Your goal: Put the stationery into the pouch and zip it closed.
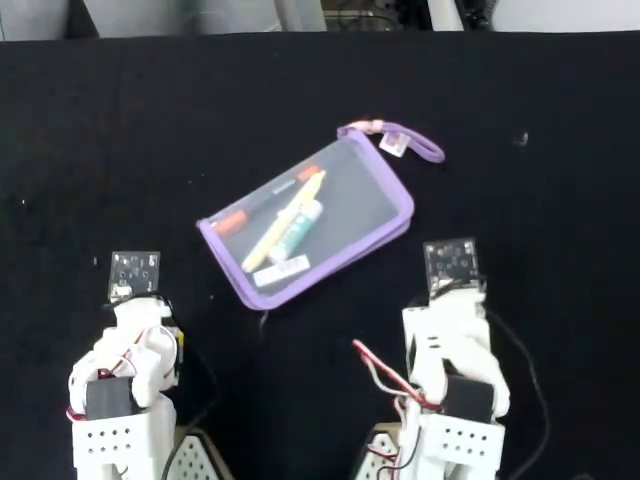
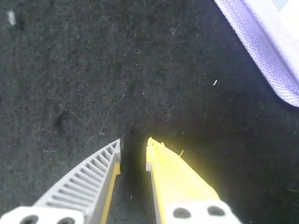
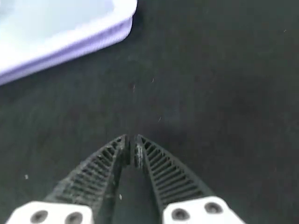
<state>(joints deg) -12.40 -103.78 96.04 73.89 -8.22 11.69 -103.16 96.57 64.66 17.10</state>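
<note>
The purple-edged clear pouch (image 1: 345, 195) lies slanted in the middle of the black table, and its zip looks closed. Inside it I see a yellow marker (image 1: 283, 218), an orange-capped pen (image 1: 250, 212) and a white-and-green tube (image 1: 301, 228). A corner of the pouch (image 2: 268, 53) shows in the left wrist view, its edge (image 3: 60, 39) in the right wrist view. My left gripper (image 2: 134, 142) is low over bare cloth near the pouch's near-left corner, fingers almost together and empty. My right gripper (image 3: 131, 138) is shut on nothing, short of the near-right edge.
The pouch's purple wrist strap (image 1: 418, 145) trails off its far corner. Both arms, the left arm (image 1: 130, 350) and the right arm (image 1: 455, 340), are folded back at the table's near edge. Black cloth (image 1: 520, 200) covers the table on all sides.
</note>
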